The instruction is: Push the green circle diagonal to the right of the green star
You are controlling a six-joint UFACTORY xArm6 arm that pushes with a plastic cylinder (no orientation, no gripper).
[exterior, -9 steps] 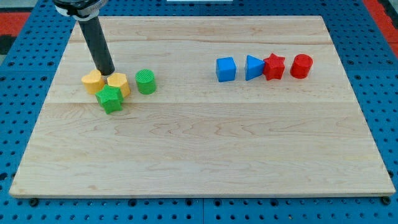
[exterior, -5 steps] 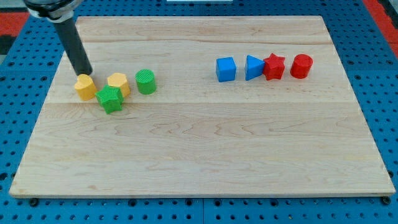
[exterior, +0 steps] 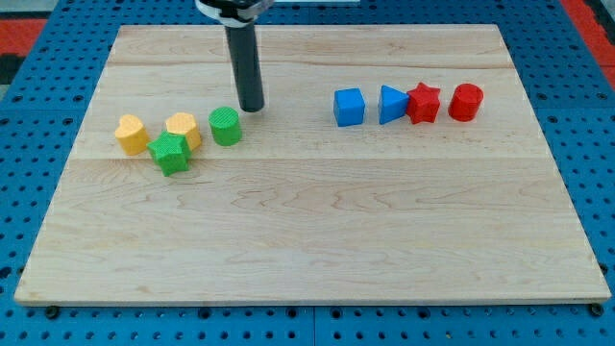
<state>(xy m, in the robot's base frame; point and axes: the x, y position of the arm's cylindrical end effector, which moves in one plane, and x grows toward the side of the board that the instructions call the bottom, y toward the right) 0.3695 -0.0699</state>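
- as the rod comes down from the view's top edge, it stands nearly upright, a straight dark cylinder with its upper mount cut off by the frame.
- my tip (exterior: 252,109) rests at the level of the wooden board (exterior: 317,240), in the board's upper left part.
- there is no gripper here; the rod ends plain, so nothing opens or closes and nothing is held.
- my tip sits just up and to the view's right of the green circle (exterior: 225,126), very close to it; whether the two touch cannot be told.
- the green circle is a short ribbed cylinder, standing on its flat base.
- the green star (exterior: 170,153) lies down and to the view's left of the green circle, with a small gap between them.
- a yellow block (exterior: 183,129), its shape hard to read, sits just above the green star and appears to touch it, between the star and the green circle's left side.
- another yellow block (exterior: 132,134), rounded, sits further to the view's left, just beside the green star.
- well apart, on the view's right, four blocks form a row: a blue cube (exterior: 349,106), a blue triangle (exterior: 392,104), a red star (exterior: 423,103) and a red cylinder (exterior: 465,101).
- the blue triangle and red star appear to touch.
- the board lies on a blue perforated table (exterior: 38,106).
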